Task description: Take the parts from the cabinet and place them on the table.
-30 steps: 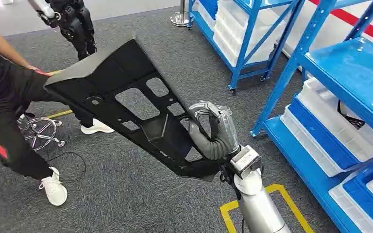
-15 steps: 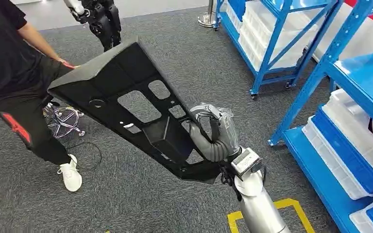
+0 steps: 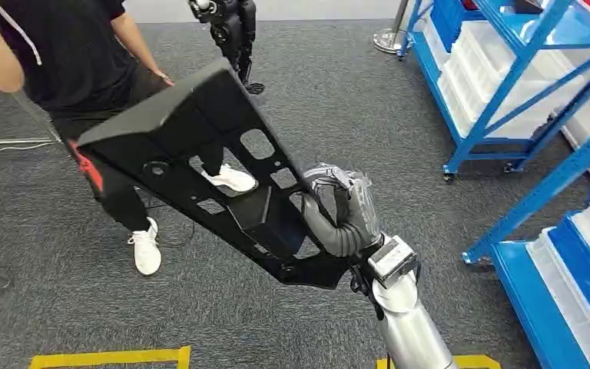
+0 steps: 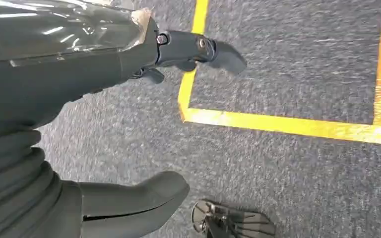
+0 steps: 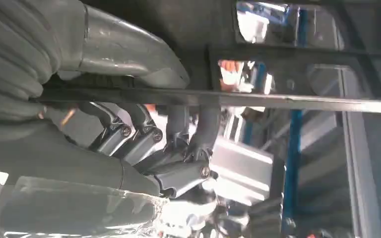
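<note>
Grey carpet [image 3: 276, 323] below; right robot hand [image 3: 338, 215] grips black panel [image 3: 200, 146]; left robot hand [image 4: 79, 99] released; no readable writing.

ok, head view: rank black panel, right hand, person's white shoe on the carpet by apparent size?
1. black panel, by far the largest.
2. right hand, gripping the panel's lower end.
3. white shoe, smallest, though it sits farther from the camera, so this ranking is apparent size only.

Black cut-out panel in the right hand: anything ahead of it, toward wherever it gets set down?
Yes. A person in black clothes sits on a wheeled stool on the grey carpet right past the far end of the black perforated plastic panel gripped by the right hand. No table is visible, so the rest of the path is unknown.
</note>
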Available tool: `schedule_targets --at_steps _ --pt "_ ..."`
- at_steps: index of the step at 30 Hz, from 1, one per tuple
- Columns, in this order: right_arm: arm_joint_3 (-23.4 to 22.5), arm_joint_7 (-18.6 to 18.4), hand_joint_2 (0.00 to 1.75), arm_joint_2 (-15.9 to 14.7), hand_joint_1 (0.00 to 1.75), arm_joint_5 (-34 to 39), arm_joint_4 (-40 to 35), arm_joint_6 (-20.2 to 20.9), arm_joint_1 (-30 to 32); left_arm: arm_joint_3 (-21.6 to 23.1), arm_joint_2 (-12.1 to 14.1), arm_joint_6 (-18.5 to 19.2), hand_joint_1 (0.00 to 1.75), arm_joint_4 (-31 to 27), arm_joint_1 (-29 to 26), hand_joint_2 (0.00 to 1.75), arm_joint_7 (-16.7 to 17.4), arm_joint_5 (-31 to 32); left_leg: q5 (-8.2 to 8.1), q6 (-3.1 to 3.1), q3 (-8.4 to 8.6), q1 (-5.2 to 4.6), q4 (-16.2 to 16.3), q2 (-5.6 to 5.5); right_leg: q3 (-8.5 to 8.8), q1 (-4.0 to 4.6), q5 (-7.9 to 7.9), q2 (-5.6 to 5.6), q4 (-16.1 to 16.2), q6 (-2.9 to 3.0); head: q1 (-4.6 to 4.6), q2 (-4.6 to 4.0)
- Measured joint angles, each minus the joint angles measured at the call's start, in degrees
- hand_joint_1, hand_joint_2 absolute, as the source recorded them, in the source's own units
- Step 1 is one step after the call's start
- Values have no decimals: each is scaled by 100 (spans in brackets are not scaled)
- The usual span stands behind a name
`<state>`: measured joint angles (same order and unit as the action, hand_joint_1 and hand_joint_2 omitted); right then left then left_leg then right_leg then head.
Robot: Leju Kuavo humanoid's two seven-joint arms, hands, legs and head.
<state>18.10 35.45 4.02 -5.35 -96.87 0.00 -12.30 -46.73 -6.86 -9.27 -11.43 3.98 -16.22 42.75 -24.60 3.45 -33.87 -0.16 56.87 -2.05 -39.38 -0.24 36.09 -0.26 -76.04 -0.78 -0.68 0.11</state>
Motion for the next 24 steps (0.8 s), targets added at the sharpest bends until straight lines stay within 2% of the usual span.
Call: schedule_targets --at_steps 1,2,4,5,6,7,9,10,11,12,13,14,15,16,17,18,19,20,21,22,24 --pt "0 0 175 -9 175 -2 0 0 10 -2 -2 0 0 0 -12 175 0 0 0 -3 4 8 2 -79 -59 -14 -41 1 -39 -45 0 0" --pt "0 0 175 -13 175 0 0 0 10 -2 -7 0 0 0 -21 175 0 0 -1 -10 9 19 7 -161 13 -39 -185 2 187 -121 2 0" --pt "-2 0 175 -13 175 2 -4 0 3 -2 -9 0 0 0 -20 175 2 0 -15 -62 18 60 36 -332 423 -109 -634 53 1150 -292 0 0" --pt "0 0 175 -13 175 2 -2 0 2 -2 -5 0 0 0 -22 175 2 0 -39 -117 -11 65 72 -409 626 -173 -821 272 1628 -368 -6 0" --pt "0 2 175 -7 175 2 -9 0 1 -2 4 0 0 0 -8 175 2 0 -81 -177 -61 34 174 -483 664 -144 -833 330 1741 -279 -13 0" --pt "-2 -2 175 -9 175 0 -11 0 0 -2 2 -2 0 0 -12 175 2 0 -65 -208 -84 49 154 -524 674 -149 -844 269 1715 -184 -15 0" --pt "-4 0 175 -4 175 0 -11 0 -1 -2 4 -2 0 2 -53 175 4 0 -41 -265 -111 89 124 -581 664 -94 -852 197 1707 -101 -9 0" --pt "-2 0 175 9 175 -2 -11 2 -7 -2 13 -2 0 2 -69 175 11 0 -62 -296 -125 102 140 -620 672 -158 -879 133 1744 -43 -13 0" --pt "-2 -4 175 20 175 -11 -13 9 -28 -2 9 -2 0 2 -82 175 15 0 -136 -309 -154 72 238 -310 683 -140 -883 92 1748 -13 -2 0" --pt "-2 -4 175 42 175 -24 -20 20 -33 -2 2 -2 0 2 -77 175 26 0 -320 -332 -288 67 524 -41 684 -137 -877 43 1748 42 57 0" --pt "-4 -7 175 48 175 -31 -26 24 -32 -2 2 -2 0 2 -62 175 33 0 -534 -352 -491 81 929 88 683 -110 -865 -12 1748 60 55 0" --pt "-7 -9 175 46 175 -35 -26 33 -29 0 0 -4 0 2 -52 175 44 2 -736 -364 -721 90 1378 155 683 -93 -857 -83 1747 70 55 0" --pt "-7 -18 175 46 175 -46 -26 39 -27 0 -4 -4 0 2 -50 175 52 18 -876 -370 -916 89 1754 179 679 -77 -849 -151 1747 83 52 0" --pt "-7 -28 175 46 175 -46 -26 46 -24 0 -4 -7 0 2 -55 175 68 17 -889 -368 -1034 89 1959 185 679 -62 -843 -229 1746 89 55 0" --pt "-7 -28 175 48 175 -46 -26 52 -26 0 -4 -9 0 2 -64 175 81 17 -758 -351 -988 88 1841 187 683 -49 -835 -296 1746 98 55 0" --pt "-7 -31 175 48 175 -44 -26 52 -28 -2 -4 -15 0 2 -68 175 87 17 -561 -329 -826 86 1526 198 693 -44 -829 -352 1746 104 57 0" --pt "-7 -31 175 50 175 -44 -26 57 -30 -2 -2 -17 0 2 -71 175 98 20 -289 -289 -518 73 958 252 709 -35 -819 -419 1747 112 57 0" --pt "-4 -31 175 61 175 -42 -26 81 -37 -2 -2 -17 0 0 -66 175 105 20 -81 -222 -196 35 400 482 732 -24 -802 -472 1747 105 57 0" --pt "2 -29 175 63 175 -39 -26 109 -41 -2 2 -15 0 0 -52 175 111 20 -147 -194 -101 -32 192 757 740 1 -790 -507 1744 88 55 0" --pt "6 -28 175 53 175 -33 -26 137 -61 -2 -2 -11 0 0 -33 175 116 19 -138 -173 -115 -58 189 639 740 23 -776 -561 1750 58 52 0" --pt "26 -30 175 63 175 -33 -26 146 -62 -2 -2 -2 0 0 -29 175 116 17 -140 -144 -137 -81 193 515 767 11 -762 -689 1768 22 50 0"
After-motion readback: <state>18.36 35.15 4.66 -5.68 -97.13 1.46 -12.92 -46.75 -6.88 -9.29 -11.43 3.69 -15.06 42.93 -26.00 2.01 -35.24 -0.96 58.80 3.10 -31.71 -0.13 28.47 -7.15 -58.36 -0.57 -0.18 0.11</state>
